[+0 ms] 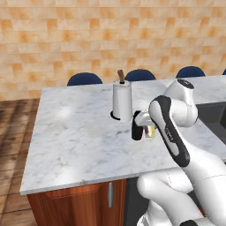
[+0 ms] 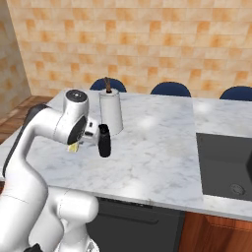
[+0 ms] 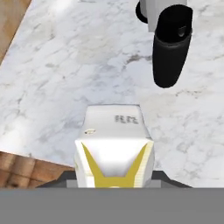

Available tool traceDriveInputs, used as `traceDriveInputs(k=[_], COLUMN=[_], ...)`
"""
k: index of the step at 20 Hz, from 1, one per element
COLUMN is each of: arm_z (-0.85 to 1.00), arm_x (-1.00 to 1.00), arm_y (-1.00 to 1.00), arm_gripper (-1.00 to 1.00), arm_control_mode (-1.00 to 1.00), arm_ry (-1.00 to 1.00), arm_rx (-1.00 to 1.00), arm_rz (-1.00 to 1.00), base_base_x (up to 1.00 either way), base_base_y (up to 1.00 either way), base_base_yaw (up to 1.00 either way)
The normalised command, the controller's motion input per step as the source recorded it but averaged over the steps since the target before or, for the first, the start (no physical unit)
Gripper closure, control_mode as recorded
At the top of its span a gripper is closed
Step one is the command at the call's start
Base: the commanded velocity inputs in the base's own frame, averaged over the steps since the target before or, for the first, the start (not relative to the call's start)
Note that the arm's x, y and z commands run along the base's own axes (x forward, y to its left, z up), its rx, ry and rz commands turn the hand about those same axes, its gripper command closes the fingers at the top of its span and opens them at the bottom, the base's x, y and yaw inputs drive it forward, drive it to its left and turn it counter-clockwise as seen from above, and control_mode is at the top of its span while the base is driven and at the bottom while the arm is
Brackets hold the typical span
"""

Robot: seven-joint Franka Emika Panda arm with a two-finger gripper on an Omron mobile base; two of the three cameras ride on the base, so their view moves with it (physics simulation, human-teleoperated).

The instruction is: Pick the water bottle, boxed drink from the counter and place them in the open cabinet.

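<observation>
The boxed drink, a cream carton with yellow marks, sits right at my hand, and my gripper is shut on it; the carton covers the fingertips. In the base views the carton peeks out under my wrist, a little above the marble counter. The water bottle stands upright, matte black, just beyond the carton and apart from it. The open cabinet is out of view.
A white paper-towel roll stands right behind the bottle. A dark sink basin is set in the counter to the right. Blue chair backs line the far edge. The wooden floor lies beyond the counter's left edge.
</observation>
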Motion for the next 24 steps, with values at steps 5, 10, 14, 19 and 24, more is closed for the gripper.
traceDriveInputs(k=[5,10,14,19,24], arm_z=[0.77,0.87,0.66,0.36,0.00], arm_x=[-0.48,-0.50,-0.33,-0.25,0.00], arm_y=[-0.01,0.00,0.00,0.00,0.00], arm_gripper=[1.00,1.00,1.00,1.00,1.00], arm_control_mode=[-1.00,-1.00,-1.00,-1.00,-1.00], arm_ry=[-0.13,-0.15,-0.21,-0.12,0.00], arm_rx=[-0.03,-0.06,-0.07,-0.04,0.00], arm_rz=[-0.13,-0.10,-0.05,-0.01,0.00], base_base_x=[0.00,0.00,0.00,0.00,0.00], base_base_y=[0.00,0.00,0.00,0.00,0.00], base_base_yaw=[0.00,0.00,0.00,0.00,0.00])
